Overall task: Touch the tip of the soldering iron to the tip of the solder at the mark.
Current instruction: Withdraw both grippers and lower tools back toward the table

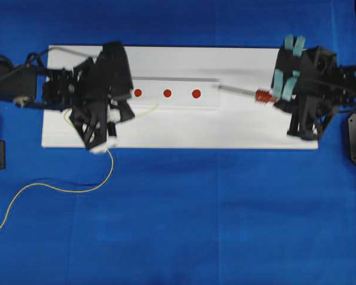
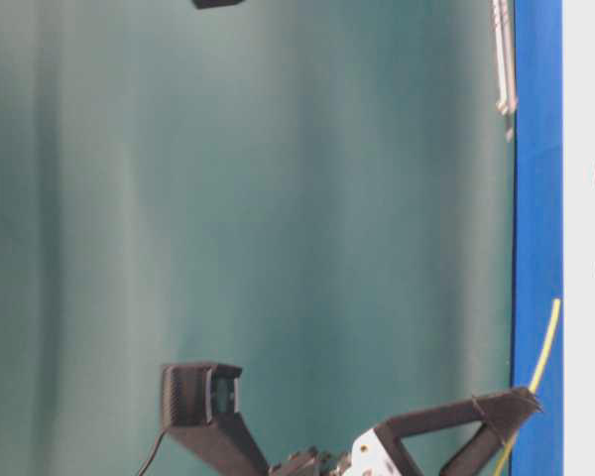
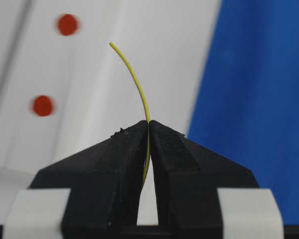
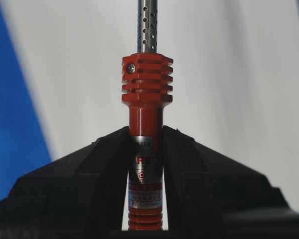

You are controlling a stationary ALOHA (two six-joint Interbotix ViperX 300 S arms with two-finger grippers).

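From overhead, the left gripper sits over the left end of the flat white board that lies on the blue desk, and the thin yellow solder wire runs out behind its fingers in a long loose curve across the blue surface, while a short free end pokes out ahead of them toward the row of three red round marks. Across the board, the right gripper holds the slim soldering iron with the orange-red ribbed handle and silver shaft pointing leftward, its tip near the rightmost mark and well apart from the solder's end. In the table-level view, which is turned on its side, the solder's end rises from the left gripper's black fingers beside the board's edge, and the iron's shaft shows at the top. The left wrist camera shows the two black fingers clenched on the solder, the wire curving away past their tips over the white board, two red marks off to the side. The right wrist camera shows black fingers clamped around the iron's orange-red handle, with the perforated silver shaft extending straight out beyond the fingertips.
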